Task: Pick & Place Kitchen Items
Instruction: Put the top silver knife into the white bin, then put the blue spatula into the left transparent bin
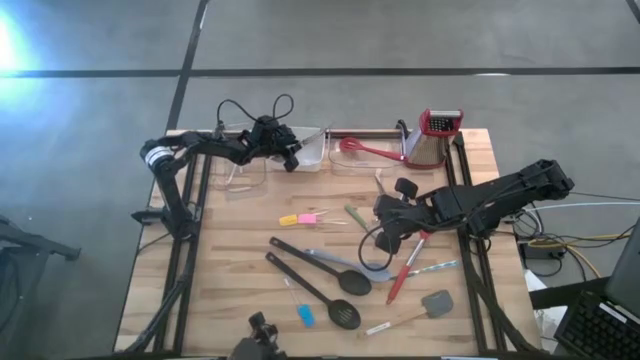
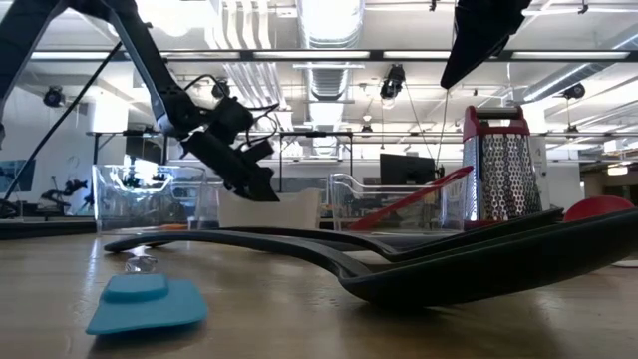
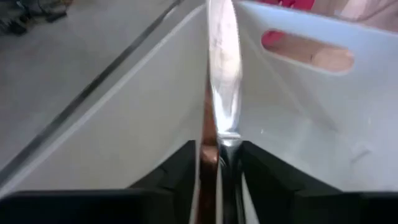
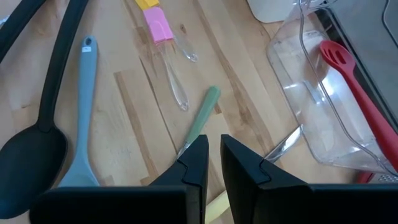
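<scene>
My left gripper [image 1: 293, 158] is at the table's far side, slanting down into a white bin [image 1: 312, 150]. A metal table knife [image 3: 222, 74] lies between its parted fingers, blade pointing ahead over the bin's inside. My right gripper [image 1: 385, 238] hovers shut and empty above the table's middle, over a green-handled utensil [image 4: 204, 121]. Black spoons [image 1: 320, 270], a grey-blue spoon [image 1: 345, 262], a red spatula [image 1: 408, 270], a grey spatula [image 1: 432, 303], pink and yellow pieces [image 1: 305, 218] and a blue piece [image 1: 305, 316] lie flat on the wood. My left gripper has the knife's handle end [image 3: 227, 158] between its two fingers, which lie along the knife and slant down from the table's left. The handle sits close against one finger [image 3: 258, 171], and a strip of gap shows beside the other. Whether either finger touches it, I cannot tell.
A red-topped box grater [image 1: 438, 135] stands at the far right. Beside it a clear container [image 1: 365, 155] holds a red slotted spoon [image 1: 372, 150]. Another clear container [image 1: 245, 168] stands left of the white bin. Cables hang around the left arm.
</scene>
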You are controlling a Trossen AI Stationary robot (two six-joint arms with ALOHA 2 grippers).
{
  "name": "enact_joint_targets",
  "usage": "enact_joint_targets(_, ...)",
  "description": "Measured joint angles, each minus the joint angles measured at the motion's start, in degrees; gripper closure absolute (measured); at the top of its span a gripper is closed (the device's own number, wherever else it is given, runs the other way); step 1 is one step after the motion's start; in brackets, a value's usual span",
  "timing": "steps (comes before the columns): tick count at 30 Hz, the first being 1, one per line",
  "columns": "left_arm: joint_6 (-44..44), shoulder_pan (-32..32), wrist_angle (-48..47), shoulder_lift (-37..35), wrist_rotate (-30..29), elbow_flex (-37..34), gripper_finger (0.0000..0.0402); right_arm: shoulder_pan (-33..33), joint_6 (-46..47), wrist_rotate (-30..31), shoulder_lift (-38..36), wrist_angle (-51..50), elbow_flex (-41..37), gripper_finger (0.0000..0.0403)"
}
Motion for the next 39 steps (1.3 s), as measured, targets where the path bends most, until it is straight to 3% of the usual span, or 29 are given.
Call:
enact_joint_targets(6, 0.5, 0.0, -4.8, -3.5, -1.0, 0.0, 0.0206, 0.0, 0.0, -0.1, 0.0, 0.0, 0.0, 0.0364)
enact_joint_targets(13, -0.1, -0.7, -12.6, -15.3, -1.2, 0.0, 0.0197, 0.0, 0.0, -0.1, 0.0, 0.0, 0.0, 0.0364)
enact_joint_targets(18, -3.1, -4.6, -21.0, -25.1, 3.4, 0.1, 0.0196, 0.0, -0.3, 0.0, 0.0, 0.0, 0.0, 0.0364)
enact_joint_targets(26, -4.5, -20.1, -36.5, -33.0, 3.9, -0.4, 0.0195, 0.0, -1.4, 0.0, 0.0, 0.0, 0.0, 0.0364)
enact_joint_targets(32, -7.9, -32.7, -37.1, -33.3, -0.7, -0.4, 0.0195, 0.0, -1.4, 0.0, 0.0, 0.0, 0.0, 0.0364)
enact_joint_targets(39, -3.1, -45.3, -40.5, -33.1, -0.7, -0.5, 0.0195, 0.0, -1.6, 0.0, -0.1, 0.0, 0.0, 0.0364)
